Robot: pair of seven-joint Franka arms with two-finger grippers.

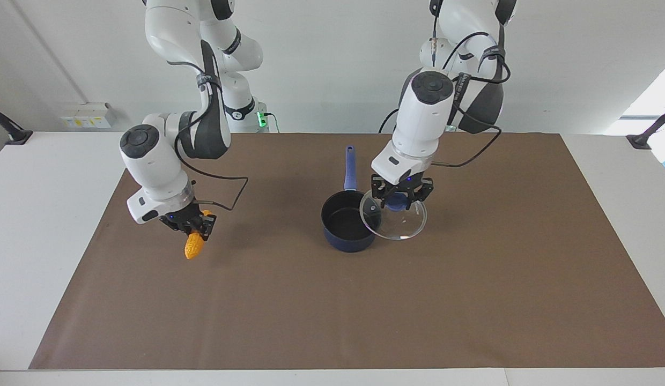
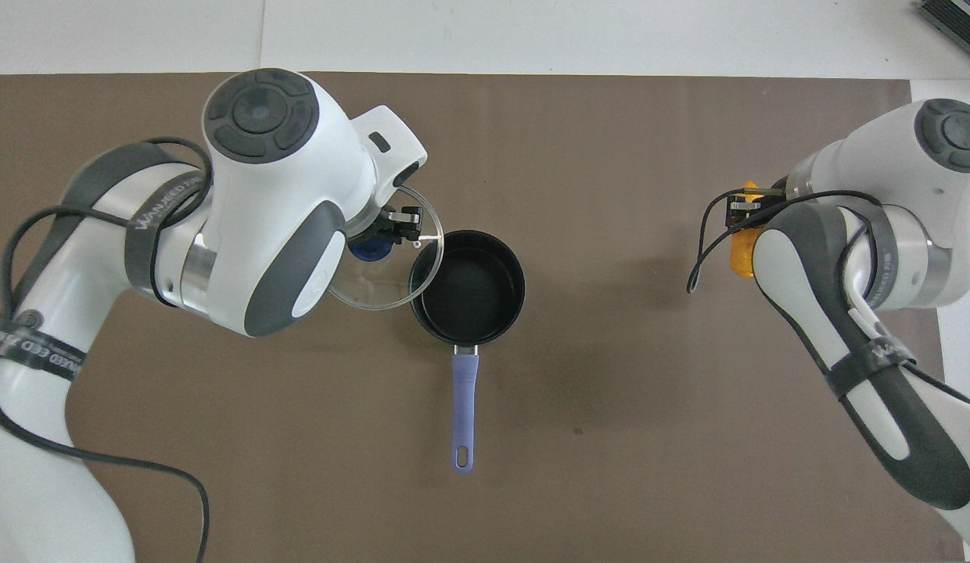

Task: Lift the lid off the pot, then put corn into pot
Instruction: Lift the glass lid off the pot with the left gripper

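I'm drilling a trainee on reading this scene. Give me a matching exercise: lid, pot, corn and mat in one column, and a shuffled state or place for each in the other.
Things:
1. lid
2. pot
3. corn
4. mat

States:
A. covers the table under everything
B. stands open, nothing inside
C. held up by its blue knob in the left claw, beside the pot
D. hangs from the right claw, clear of the mat

Pairs: 1-C, 2-B, 3-D, 4-A

Corn (image 2: 741, 258) mostly hidden under right arm.
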